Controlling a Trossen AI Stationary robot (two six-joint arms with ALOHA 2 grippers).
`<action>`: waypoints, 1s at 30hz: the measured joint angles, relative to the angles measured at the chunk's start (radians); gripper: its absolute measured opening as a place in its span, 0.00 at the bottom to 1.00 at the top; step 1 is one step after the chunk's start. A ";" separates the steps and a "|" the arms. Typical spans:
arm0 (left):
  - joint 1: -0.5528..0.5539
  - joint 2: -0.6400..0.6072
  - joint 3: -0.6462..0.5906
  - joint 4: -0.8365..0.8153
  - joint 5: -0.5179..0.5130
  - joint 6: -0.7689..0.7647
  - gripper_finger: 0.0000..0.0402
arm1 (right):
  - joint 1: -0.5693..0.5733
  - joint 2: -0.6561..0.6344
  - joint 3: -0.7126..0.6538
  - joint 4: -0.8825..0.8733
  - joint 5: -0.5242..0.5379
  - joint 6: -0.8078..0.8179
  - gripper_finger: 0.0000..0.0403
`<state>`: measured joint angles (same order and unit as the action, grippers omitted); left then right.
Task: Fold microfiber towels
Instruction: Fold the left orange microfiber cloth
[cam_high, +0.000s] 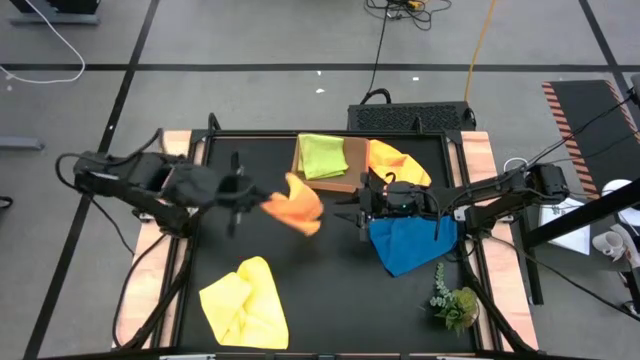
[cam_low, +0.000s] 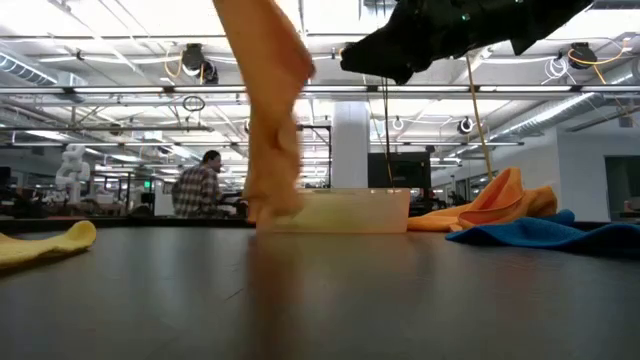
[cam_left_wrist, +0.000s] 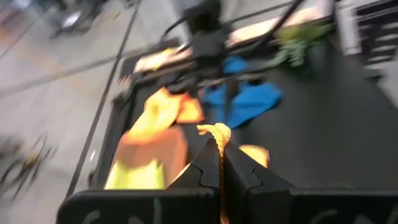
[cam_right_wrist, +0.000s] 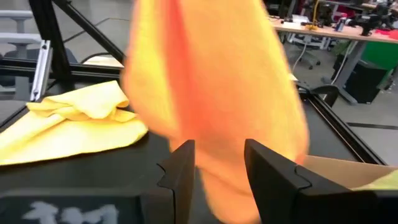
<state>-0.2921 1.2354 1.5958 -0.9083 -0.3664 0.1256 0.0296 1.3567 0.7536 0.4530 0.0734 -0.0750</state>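
Note:
My left gripper (cam_high: 248, 197) is shut on an orange towel (cam_high: 296, 206) held up over the middle of the table. The towel hangs as a long bunch in the low view (cam_low: 272, 120). My right gripper (cam_high: 346, 210) is open, and its fingers (cam_right_wrist: 180, 168) stand close before the hanging towel (cam_right_wrist: 211, 87). I cannot tell whether they touch it. A lime green towel (cam_high: 322, 156) lies on the brown tray (cam_high: 352, 170). A second orange towel (cam_high: 396, 161) lies beside the tray. A blue towel (cam_high: 410, 246) lies under the right arm. A yellow towel (cam_high: 246, 305) lies crumpled at the near left. My left gripper pinches a small bunched bit of the orange towel's edge (cam_left_wrist: 215, 132) between its two shut fingers (cam_left_wrist: 199, 174), coming level from the table's left. The towel hangs below and beyond the fingers, slack and gathered. Its lower end (cam_low: 266, 212) is close to the table; I cannot tell whether it touches.
A small green plant sprig (cam_high: 455, 302) lies at the near right corner. Bare black table shows between the yellow towel and the blue towel (cam_low: 540, 232). A person (cam_low: 200, 188) sits in the room far behind the table.

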 joint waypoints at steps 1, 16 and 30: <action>-0.034 0.000 0.006 0.000 -0.001 0.011 0.00 | 0.003 0.000 0.000 0.000 0.000 0.000 0.32; -0.168 0.002 -0.239 -0.015 0.037 -0.179 0.00 | 0.030 0.090 0.001 0.118 -0.082 0.008 0.32; -0.170 0.002 -0.375 0.042 0.107 -0.308 0.00 | 0.015 0.432 0.035 0.209 -0.138 0.104 0.32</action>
<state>-0.4625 1.2377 1.2205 -0.8665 -0.2592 -0.1825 0.0442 1.7884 0.7884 0.6617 -0.0645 0.0289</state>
